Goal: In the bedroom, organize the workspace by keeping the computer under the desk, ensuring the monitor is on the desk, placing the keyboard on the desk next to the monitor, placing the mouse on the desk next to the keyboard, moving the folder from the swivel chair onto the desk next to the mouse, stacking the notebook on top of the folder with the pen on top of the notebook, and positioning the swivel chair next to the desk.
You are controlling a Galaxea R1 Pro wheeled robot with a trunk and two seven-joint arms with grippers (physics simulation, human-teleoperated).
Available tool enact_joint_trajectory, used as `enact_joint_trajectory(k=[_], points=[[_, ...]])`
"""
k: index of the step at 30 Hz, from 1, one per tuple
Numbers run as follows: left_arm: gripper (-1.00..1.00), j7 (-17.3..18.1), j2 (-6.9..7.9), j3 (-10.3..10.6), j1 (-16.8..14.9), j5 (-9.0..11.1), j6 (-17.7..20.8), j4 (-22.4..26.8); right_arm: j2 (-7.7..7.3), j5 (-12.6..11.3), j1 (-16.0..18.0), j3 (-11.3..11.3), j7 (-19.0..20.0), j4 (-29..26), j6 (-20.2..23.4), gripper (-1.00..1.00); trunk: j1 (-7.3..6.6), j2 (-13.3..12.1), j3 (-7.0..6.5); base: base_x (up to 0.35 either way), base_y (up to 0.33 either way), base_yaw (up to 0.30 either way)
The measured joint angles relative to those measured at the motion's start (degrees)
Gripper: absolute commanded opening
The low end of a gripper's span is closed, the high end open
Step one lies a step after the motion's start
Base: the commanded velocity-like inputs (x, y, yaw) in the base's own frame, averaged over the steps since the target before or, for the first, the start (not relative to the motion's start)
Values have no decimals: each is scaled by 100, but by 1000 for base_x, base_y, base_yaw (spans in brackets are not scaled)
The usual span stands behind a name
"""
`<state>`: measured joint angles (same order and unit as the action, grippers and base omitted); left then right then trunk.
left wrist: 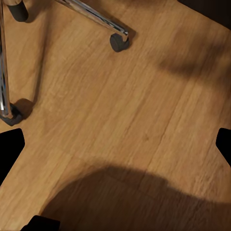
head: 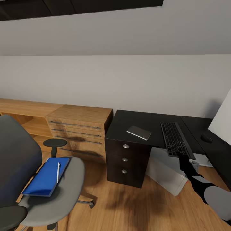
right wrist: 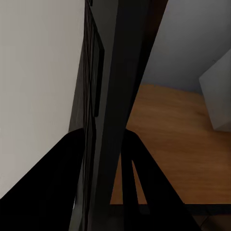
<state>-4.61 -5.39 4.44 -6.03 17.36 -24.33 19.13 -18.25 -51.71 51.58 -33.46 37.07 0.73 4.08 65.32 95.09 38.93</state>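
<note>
On the left, the swivel chair (head: 48, 189), cut off by the frame edge, carries the folder (head: 45, 178) on its seat with the pen (head: 58, 172) lying on top. Beside the wooden drawer unit (head: 80, 131) stands the desk (head: 134, 126), bearing the notebook (head: 139, 132) and, further right, the mouse (head: 206, 138). No writing is legible anywhere. The right gripper (head: 183, 157) is clamped on the near end of the keyboard (head: 175, 138), which rests along the desktop. The computer (head: 166, 173) sits half hidden underneath. The left gripper's (left wrist: 115, 144) jaws stand apart over the floor (left wrist: 120, 110).
</note>
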Motion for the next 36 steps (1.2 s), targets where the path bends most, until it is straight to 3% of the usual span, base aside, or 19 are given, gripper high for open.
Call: enact_joint_trajectory(k=[36], points=[[100,-8,9,0,-1,1,2,3,-25,17,0,36,14,3,-2,-100,0,0,0,0,0,0]])
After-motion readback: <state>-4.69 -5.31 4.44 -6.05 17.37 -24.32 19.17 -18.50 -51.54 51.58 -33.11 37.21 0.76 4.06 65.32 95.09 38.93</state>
